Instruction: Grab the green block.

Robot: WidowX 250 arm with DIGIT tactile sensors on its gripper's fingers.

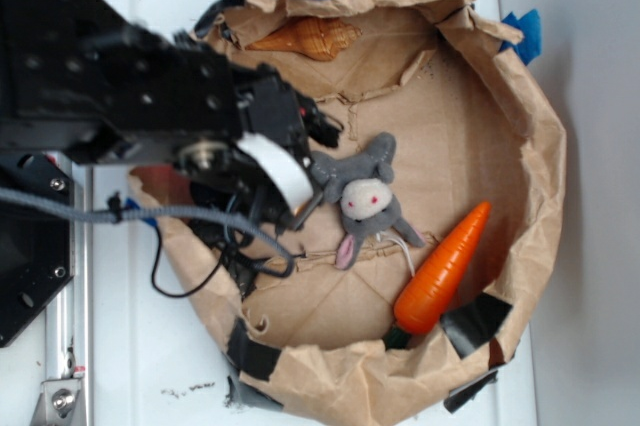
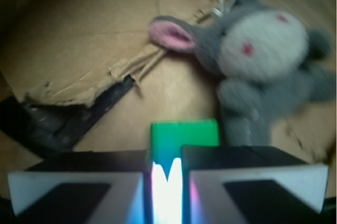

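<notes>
green block (image 2: 184,139) in gripper (image 2: 167,174), inside paper bag (image 1: 520,136).

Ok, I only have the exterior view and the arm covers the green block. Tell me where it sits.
Observer: The wrist view shows the green block right at the end effector, in line with the narrow gap between its fingers.
Operator: Say whether it's clamped.
Observer: Cannot tell; bright glare fills that gap.
Operator: Report what's next to it.
Observer: The grey plush toy lies close beside the block's far end.
</notes>
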